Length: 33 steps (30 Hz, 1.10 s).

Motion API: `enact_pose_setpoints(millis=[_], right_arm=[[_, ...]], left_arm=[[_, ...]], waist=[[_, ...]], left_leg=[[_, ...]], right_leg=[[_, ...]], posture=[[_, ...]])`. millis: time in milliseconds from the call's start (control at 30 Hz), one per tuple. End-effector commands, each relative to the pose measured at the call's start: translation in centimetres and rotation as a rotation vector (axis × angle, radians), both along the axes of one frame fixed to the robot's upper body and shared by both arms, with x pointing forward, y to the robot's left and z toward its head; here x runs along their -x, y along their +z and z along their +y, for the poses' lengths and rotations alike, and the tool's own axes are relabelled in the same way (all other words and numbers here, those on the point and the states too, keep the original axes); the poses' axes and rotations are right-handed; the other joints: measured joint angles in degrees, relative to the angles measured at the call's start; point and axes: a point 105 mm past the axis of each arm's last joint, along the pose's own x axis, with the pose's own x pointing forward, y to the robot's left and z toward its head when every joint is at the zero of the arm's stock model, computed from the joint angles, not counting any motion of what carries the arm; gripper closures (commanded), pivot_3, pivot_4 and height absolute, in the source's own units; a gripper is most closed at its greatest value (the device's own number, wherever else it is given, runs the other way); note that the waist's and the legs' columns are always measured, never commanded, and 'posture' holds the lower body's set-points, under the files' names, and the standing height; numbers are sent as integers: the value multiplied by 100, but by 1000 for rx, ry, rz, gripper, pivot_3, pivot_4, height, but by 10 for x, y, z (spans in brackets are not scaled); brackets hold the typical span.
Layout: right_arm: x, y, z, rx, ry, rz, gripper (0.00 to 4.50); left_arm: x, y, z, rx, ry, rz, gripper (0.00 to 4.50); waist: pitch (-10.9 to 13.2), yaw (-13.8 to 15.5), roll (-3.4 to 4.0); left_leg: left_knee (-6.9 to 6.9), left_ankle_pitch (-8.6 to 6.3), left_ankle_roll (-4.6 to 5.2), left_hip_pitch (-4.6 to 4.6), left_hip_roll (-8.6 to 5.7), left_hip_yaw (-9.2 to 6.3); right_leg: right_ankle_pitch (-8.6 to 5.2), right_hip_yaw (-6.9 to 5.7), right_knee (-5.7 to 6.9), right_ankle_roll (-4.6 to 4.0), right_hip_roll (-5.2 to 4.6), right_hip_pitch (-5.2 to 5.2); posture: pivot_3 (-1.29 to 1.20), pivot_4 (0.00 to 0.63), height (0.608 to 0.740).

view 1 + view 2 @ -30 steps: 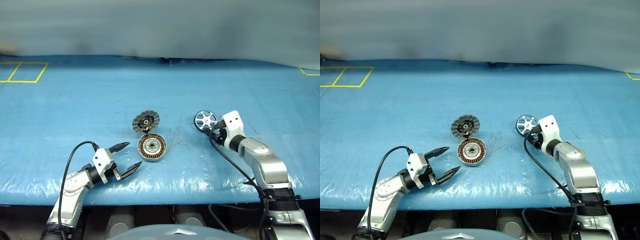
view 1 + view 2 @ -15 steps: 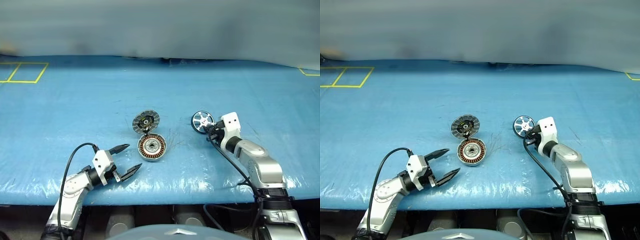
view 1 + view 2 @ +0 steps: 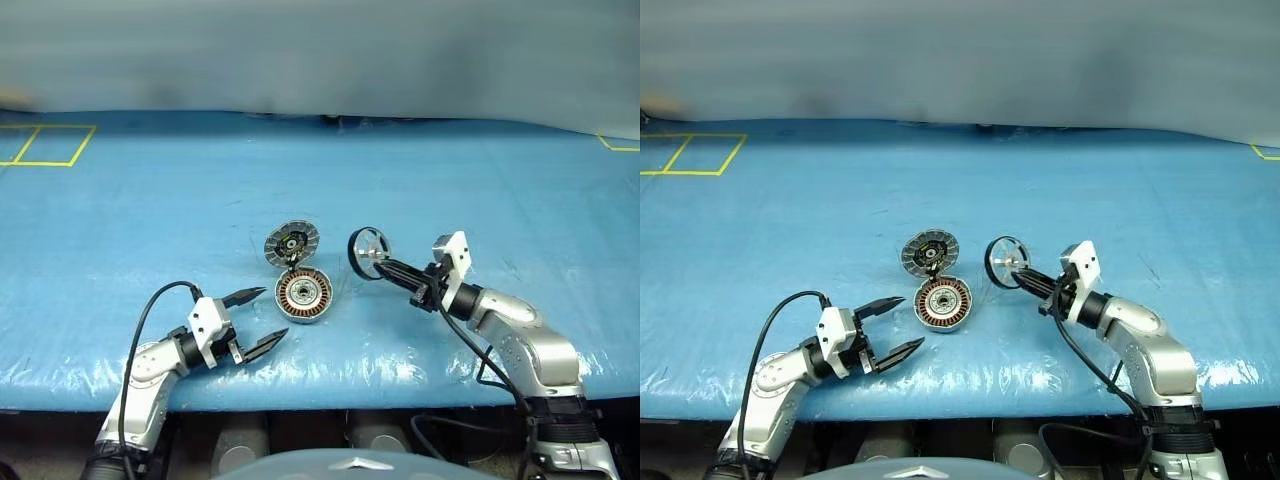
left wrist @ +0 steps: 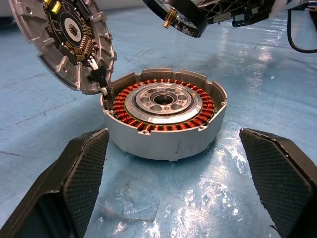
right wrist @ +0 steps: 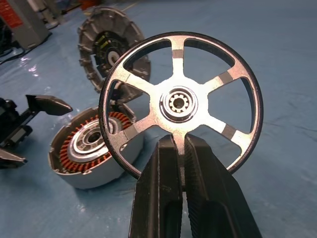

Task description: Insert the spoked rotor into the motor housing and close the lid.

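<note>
A: Copper coil ring is still bare. The motor housing (image 3: 303, 295) sits empty on the blue mat (image 3: 150, 200), the lid (image 3: 291, 243) tilted open at its far edge and joined to it. Nothing inserted, nothing closed.

B: Rotor?

A: The spoked rotor (image 3: 1006, 263) is off the mat, just right of the housing, standing on edge. The right gripper (image 5: 178, 148) is clamped on it, fingers pinching a lower spoke below the hub. So pickup is done. Left to do, I'd say: tip it flat over the cup, seat it, swing the lid down.

B: Left side?

A: The left gripper (image 3: 255, 317) has its jaws spread wide with nothing in them. It is near and left of the housing, not touching.

B: Any view differences?

A: The right wrist view shows the grip point and six spokes, which the head views don't resolve. The left wrist view shows the housing between the open fingers (image 4: 81, 171), the windings and the lid's inner face up close.
</note>
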Motion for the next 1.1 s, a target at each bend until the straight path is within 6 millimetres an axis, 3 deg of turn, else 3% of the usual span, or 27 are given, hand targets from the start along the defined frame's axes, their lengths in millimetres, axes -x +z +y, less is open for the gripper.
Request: enact_pose_setpoints(millis=[33,367,600,1100], right_arm=[[8,13,15,-32,104,-36,4466],[13,8,45,-38,267,-11,4466],[5,2,50,-2,295,-18,4466],[6,-6,63,16,349,-12,4466]], left_arm=[[-1,4,-2,21,-11,-11,0],[-1,3,-4,28,-18,-5,0],[0,3,-3,23,-12,-7,0],[-1,2,-2,17,-4,-8,0]], waist=[[0,5,0],[0,7,0],[0,9,0],[0,8,0]], left_leg=[[1,0,0,0,0,0],[1,0,0,-1,-1,0],[2,0,0,-2,-1,0],[1,0,0,-3,-1,-1]], right_leg=[[0,0,0,0,0,1],[0,0,-1,1,-1,0],[1,-1,-1,1,-1,-1],[8,-2,-1,13,-1,-2]], posture=[[0,150,740],[0,150,740],[0,150,740],[0,150,740]])
